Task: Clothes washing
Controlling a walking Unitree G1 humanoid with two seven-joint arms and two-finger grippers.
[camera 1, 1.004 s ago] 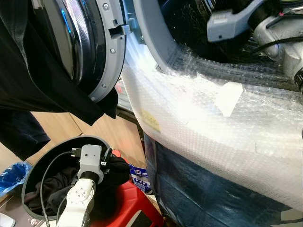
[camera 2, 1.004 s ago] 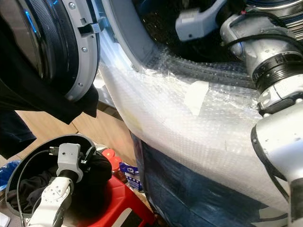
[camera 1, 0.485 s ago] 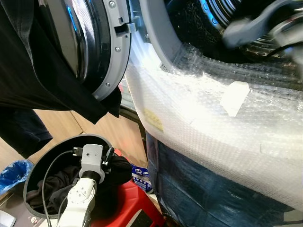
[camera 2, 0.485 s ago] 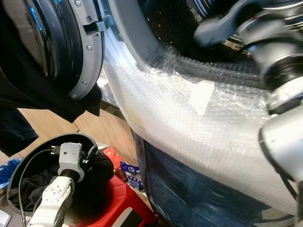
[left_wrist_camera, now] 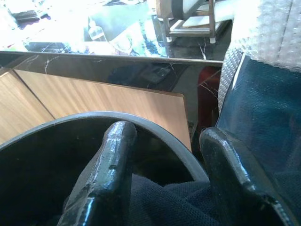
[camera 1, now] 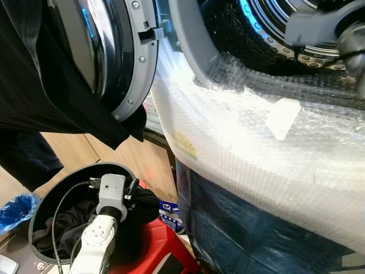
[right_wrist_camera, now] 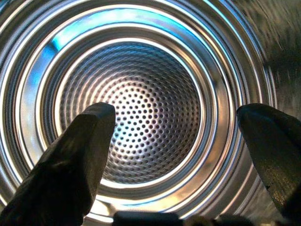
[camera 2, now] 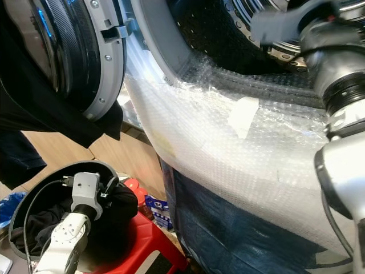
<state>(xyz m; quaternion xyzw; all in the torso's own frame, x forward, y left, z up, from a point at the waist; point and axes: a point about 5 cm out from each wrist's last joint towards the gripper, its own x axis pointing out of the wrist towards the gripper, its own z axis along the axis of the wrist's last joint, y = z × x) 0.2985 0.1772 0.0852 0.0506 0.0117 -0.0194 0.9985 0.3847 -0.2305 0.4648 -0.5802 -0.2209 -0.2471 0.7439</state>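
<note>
- Laundry first: a heap of dark clothes (camera 1: 65, 220) sits in the round grey plastic basket (camera 1: 35, 211), which is parked next to a red plastic stool (camera 1: 154, 251) just beside the machine, low on the robot's left, so it's an easy reach from basket to drum
- the left gripper (left_wrist_camera: 164, 176) hangs right over that heap, its two black fingers spread apart with dark fabric bunched between and under them; nothing is pinched yet, so it looks set up to grab the next piece
- the right gripper (right_wrist_camera: 176, 155) is up at the mouth of the shiny perforated steel drum (right_wrist_camera: 134, 106), fingers wide apart and holding nothing, and the bit of drum visible past them looks bare, so probably it just needs to come out of the way
- the round glass washer door (camera 1: 111, 54) is swung open to the left to keep the opening free; a black garment (camera 1: 40, 97) hangs over it
- clear bubble wrap (camera 1: 251, 148) covers the washer's front under the opening, apparently as padding against arm knocks
- judgement call: loading has barely started, most of the clothes look to be in the basket
</note>
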